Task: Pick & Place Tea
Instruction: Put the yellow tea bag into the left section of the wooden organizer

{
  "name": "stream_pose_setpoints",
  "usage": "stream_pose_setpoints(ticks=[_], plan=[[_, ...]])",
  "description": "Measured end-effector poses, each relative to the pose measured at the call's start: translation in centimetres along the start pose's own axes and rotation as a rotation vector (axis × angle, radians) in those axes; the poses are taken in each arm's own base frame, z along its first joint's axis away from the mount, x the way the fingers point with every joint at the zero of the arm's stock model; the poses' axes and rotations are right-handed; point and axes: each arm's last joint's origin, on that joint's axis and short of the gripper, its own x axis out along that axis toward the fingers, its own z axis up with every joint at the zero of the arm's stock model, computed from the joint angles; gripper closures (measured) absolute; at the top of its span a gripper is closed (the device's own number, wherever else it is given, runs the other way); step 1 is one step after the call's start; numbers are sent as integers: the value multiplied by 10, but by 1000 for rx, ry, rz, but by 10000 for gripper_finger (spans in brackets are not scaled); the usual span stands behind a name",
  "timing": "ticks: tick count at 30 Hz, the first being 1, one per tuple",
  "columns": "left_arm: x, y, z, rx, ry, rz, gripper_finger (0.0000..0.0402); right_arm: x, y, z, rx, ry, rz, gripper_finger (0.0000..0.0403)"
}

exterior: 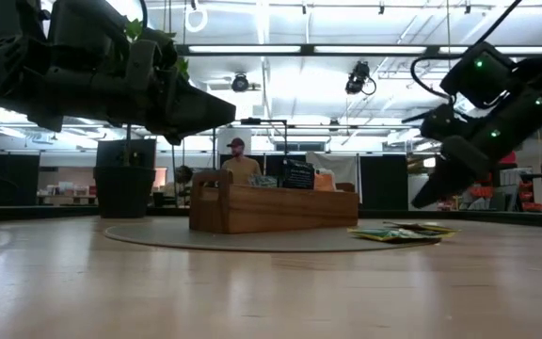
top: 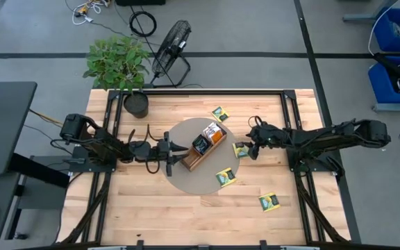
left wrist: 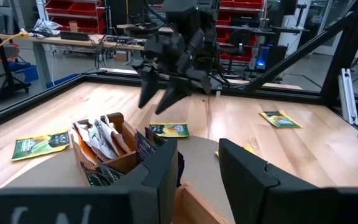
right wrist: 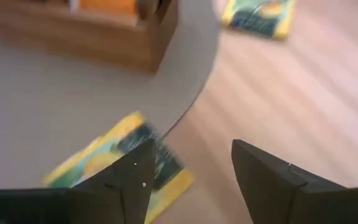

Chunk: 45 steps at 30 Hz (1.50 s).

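Right pincer (right wrist: 188,177) spread, empty, poised above yellow-green tea packet (right wrist: 120,165) at round mat (top: 186,177) edge. Left pincer (left wrist: 197,171) parted, empty, beside wooden tray (top: 201,149) holding packets.

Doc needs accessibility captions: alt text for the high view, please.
Seen from above, a wooden tray of tea packets sits on a round mat mid-table, with the right pincer open over a yellow-green packet at the mat's edge. The left pincer hovers at the tray's other end; three more packets lie loose nearby.
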Motion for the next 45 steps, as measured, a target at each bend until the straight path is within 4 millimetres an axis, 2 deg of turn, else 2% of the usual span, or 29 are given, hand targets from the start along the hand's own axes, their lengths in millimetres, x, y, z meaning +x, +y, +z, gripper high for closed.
stream_pose_setpoints(ticks=[11, 27, 31, 38, 40, 45], plan=[[0, 0, 0, 3, 1, 0, 280, 5, 0, -6, -34, 59, 3, 183], [0, 0, -4, 11, 34, 3, 280, 27, -1, -14, 51, 114, -5, 191], [0, 1, -3, 18, 33, 5, 280, 30, -2, -17, 64, 128, -27, 233], [0, 1, -3, 8, 33, 6, 280, 30, -3, -17, 75, 124, -49, 378], [0, 1, -3, 8, 32, 6, 280, 30, -2, -17, 72, 121, -46, 393], [0, 1, -3, 7, 32, 6, 280, 27, -1, -15, 69, 99, -30, 398]])
